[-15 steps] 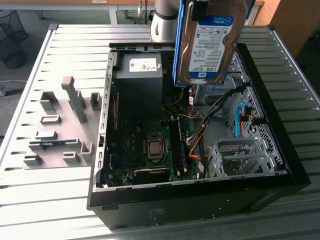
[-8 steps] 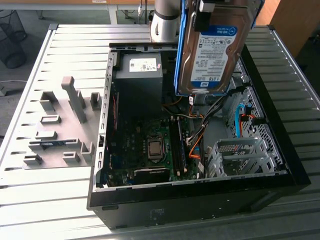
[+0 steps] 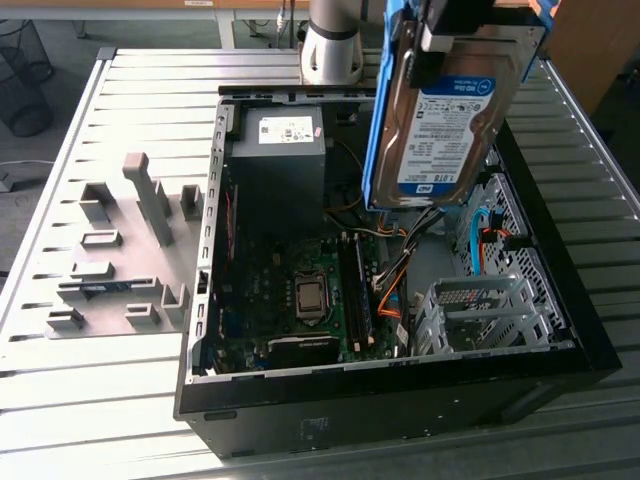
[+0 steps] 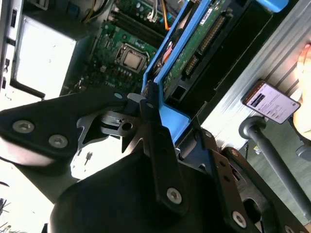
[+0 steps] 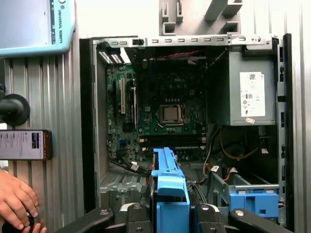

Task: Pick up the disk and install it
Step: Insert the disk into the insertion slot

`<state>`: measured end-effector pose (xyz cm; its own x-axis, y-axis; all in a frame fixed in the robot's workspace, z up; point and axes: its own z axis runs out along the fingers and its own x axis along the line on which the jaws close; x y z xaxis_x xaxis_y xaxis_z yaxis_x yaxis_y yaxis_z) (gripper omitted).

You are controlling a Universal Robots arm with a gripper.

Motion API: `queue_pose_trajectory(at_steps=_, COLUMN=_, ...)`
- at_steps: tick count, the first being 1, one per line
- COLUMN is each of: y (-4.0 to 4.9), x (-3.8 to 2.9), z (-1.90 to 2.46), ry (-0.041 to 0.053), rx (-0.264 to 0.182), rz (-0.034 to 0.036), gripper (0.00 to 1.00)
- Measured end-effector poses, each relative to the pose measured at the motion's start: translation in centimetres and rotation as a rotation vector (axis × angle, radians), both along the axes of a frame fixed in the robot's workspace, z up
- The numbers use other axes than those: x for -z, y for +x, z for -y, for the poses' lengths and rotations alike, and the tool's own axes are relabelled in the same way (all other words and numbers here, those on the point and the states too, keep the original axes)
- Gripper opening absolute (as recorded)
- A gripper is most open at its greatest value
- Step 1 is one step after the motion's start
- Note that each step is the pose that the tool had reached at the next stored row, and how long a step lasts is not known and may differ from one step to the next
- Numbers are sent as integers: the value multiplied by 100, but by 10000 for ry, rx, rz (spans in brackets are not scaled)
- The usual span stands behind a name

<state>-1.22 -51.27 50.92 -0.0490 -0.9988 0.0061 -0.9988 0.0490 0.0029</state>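
On the side of the desk [image 3: 60,420] toward the exterior view's left, a grey fixture [image 3: 130,250] of upright blocks and slots lies flat on the slatted top. Just beside it, toward the middle, stands an open computer case [image 3: 400,400]. Inside the case, a dark power supply [image 3: 280,150] with a small white sticker sits at the far end. Nearer the camera is a green motherboard [image 3: 300,300] with the bare processor [image 3: 311,297] at its centre. At the case's side toward the exterior view's right is a silver drive cage [image 3: 480,310], with orange and blue cables around it. In the first wrist view a bare blue bracket [image 5: 252,201] sits in a bay of the case.

The end effector [image 3: 455,35] hangs above the case on that same side, closed on the disk [image 3: 450,130]. In the first wrist view its black fingers [image 5: 138,213] press on either side of the blue rails [image 5: 170,184]. The disk is clear of the case and touches nothing below. It hangs nearly on edge, its silver face and white and blue label [image 3: 450,140] turned to the exterior camera. Blue plastic runs down its long side and across the top. The second wrist view shows its other face, a green circuit board [image 4: 194,53] with a row of connector pins.

Beyond the case, a phone [image 5: 24,144] lies on the desk, and a person's hand [image 5: 17,201] rests near it.
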Motion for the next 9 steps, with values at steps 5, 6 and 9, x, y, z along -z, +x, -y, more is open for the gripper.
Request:
queue_pose_trajectory(at_steps=5, y=56, x=41, z=90, ry=2, rx=-1, rz=0, gripper=36)
queue_pose_trajectory(at_steps=6, y=60, x=53, z=128, ry=3, rx=-1, rz=0, gripper=36)
queue_pose_trajectory(at_steps=9, y=77, x=87, z=223, ry=3, rx=0, rz=0, gripper=36)
